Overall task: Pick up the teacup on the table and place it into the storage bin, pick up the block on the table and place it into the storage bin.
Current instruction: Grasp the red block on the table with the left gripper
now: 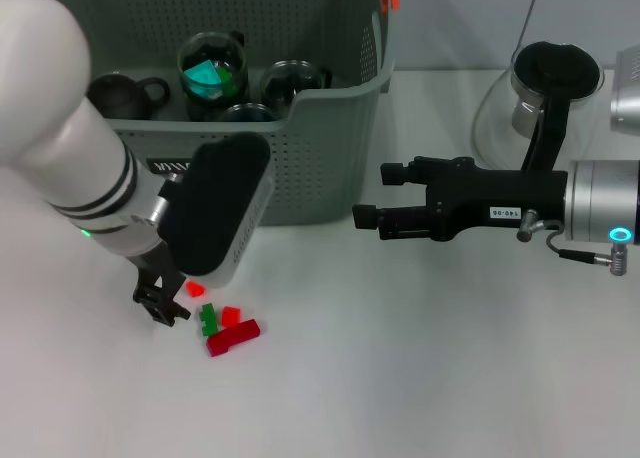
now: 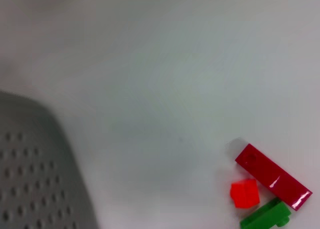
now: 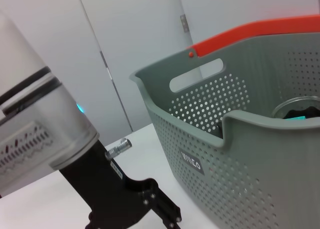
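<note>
The grey-green storage bin stands at the back; it also shows in the right wrist view and the left wrist view. Inside it are a dark teacup, a glass cup holding a teal block and two more glass cups. No teacup shows on the table. Several small blocks lie in front of the bin: a long dark red one, a green one and small red ones. My left gripper is low, just left of the blocks. My right gripper is open and empty, beside the bin's right front corner.
My right arm's wrist camera, on a black bracket, shows at the back right. The left arm's black wrist shows in the right wrist view. White table surface lies in front and to the right of the blocks.
</note>
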Controlling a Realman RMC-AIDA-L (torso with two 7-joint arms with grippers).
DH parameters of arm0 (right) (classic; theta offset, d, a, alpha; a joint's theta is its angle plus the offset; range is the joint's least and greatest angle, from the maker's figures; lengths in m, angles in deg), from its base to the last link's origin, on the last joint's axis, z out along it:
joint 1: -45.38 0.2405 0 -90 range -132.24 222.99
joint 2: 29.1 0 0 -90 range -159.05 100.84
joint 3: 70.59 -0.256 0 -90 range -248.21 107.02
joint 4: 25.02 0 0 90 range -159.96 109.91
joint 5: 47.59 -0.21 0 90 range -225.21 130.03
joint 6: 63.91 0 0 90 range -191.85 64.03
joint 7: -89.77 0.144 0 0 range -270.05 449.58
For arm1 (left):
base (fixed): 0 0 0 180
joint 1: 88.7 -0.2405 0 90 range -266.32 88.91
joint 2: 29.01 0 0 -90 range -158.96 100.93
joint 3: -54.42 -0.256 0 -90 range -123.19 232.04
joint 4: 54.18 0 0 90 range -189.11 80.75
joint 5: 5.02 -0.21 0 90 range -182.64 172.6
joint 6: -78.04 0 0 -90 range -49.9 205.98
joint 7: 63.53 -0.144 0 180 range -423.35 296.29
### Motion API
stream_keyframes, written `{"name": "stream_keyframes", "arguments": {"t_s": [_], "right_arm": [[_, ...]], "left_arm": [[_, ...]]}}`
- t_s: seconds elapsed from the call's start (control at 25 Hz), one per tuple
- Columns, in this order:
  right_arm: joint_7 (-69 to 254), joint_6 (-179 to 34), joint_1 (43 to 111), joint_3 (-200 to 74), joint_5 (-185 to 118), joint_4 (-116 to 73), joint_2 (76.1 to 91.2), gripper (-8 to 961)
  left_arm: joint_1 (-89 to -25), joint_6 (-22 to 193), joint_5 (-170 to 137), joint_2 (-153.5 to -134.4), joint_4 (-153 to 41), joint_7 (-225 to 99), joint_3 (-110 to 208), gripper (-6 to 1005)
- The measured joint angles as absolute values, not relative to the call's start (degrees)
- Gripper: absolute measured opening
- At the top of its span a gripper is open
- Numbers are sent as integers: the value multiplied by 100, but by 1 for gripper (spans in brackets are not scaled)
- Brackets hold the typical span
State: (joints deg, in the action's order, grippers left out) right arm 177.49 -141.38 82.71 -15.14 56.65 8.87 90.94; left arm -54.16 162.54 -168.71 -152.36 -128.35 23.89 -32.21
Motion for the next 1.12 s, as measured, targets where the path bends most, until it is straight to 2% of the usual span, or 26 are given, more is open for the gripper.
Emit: {"name": "stream_keyframes", "arguments": {"t_s": [0.36,0.68,0.88,1.12], "right_arm": [[17816,-14104,8290,-1514,5664,890,9097,914],[17773,-14072,8291,-1529,5664,846,9105,914],[17766,-14072,8289,-1539,5664,834,9105,914],[17765,-14073,8276,-1559,5664,828,9104,915]], "left_arm": [[-5146,16137,-16883,-15142,-12474,2261,-3505,795],[-4865,16029,-16885,-15052,-12061,2251,-3662,682],[-4674,15913,-16885,-15006,-11706,2243,-3677,506],[-4651,15754,-16885,-15003,-11535,2190,-3750,510]]}}
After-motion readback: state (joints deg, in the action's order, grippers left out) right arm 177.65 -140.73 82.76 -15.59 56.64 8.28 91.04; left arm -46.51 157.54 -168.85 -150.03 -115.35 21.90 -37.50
